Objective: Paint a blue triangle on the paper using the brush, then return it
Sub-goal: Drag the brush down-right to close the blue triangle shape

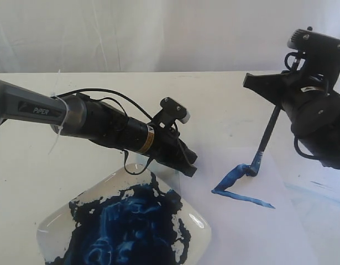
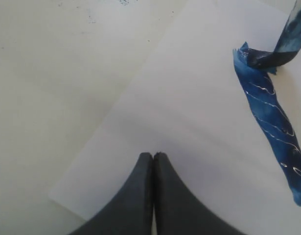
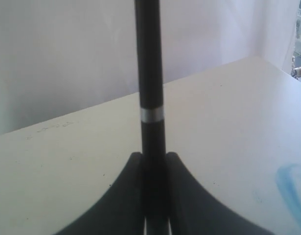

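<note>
The white paper (image 1: pixel 236 160) lies right of the paint dish. Two thick blue strokes (image 1: pixel 236 190) of the blue triangle meet in a corner on it. The brush (image 1: pixel 269 132) stands steeply, its blue bristles (image 1: pixel 251 167) bent on the paper at the upper end of one stroke. My right gripper (image 1: pixel 280 102) is shut on the black handle (image 3: pixel 149 73), with a silver band just beyond the fingertips (image 3: pixel 172 161). My left gripper (image 2: pixel 153 154) is shut on nothing, its tips over the paper (image 2: pixel 189 112) near its corner, beside a stroke (image 2: pixel 270 117).
A white dish (image 1: pixel 53 221) full of dark blue paint sits at the front left, under the left arm (image 1: pixel 103 127). Pale blue smears (image 1: pixel 319 190) mark the cream tabletop right of the paper. A white curtain hangs behind the table.
</note>
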`<state>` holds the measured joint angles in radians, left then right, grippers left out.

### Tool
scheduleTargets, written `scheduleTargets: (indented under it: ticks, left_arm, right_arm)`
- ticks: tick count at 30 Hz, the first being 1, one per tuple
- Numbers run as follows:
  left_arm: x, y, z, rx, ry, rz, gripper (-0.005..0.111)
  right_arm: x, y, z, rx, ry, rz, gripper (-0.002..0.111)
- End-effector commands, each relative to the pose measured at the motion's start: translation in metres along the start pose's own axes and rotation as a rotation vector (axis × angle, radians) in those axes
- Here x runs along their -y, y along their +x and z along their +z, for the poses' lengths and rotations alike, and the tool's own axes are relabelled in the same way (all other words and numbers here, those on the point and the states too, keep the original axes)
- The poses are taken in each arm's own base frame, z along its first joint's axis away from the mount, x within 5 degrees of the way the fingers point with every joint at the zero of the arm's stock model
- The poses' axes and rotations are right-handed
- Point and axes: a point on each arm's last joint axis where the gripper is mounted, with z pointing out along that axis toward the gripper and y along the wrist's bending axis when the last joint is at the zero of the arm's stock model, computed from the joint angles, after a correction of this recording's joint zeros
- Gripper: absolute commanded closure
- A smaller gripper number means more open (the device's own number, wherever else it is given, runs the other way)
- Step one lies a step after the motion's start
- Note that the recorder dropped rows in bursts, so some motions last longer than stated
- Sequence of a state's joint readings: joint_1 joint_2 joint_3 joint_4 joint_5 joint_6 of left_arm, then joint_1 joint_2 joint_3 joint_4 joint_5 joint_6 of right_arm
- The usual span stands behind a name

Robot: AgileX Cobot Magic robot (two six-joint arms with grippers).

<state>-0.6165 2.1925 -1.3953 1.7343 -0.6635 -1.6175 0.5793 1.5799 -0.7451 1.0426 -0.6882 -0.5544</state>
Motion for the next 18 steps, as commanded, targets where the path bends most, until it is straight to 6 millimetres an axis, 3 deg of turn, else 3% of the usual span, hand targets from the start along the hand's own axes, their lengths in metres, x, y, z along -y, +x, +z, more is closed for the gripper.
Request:
scheduleTargets:
  ticks: [1,18]
  left_arm:
    - [0.0024,0.0001,0.0017,-0.006,0.001,0.013,0.107]
    - [0.0024,0.0001,0.0017,-0.006,0.001,0.013,0.107]
  right_arm:
    - [0.0002,0.0,-0.0028,-0.031,-0.01,-0.01,0.108]
    - [0.0081,-0.0021,-0.0124,-0.122,0.052,-0.02,0.108]
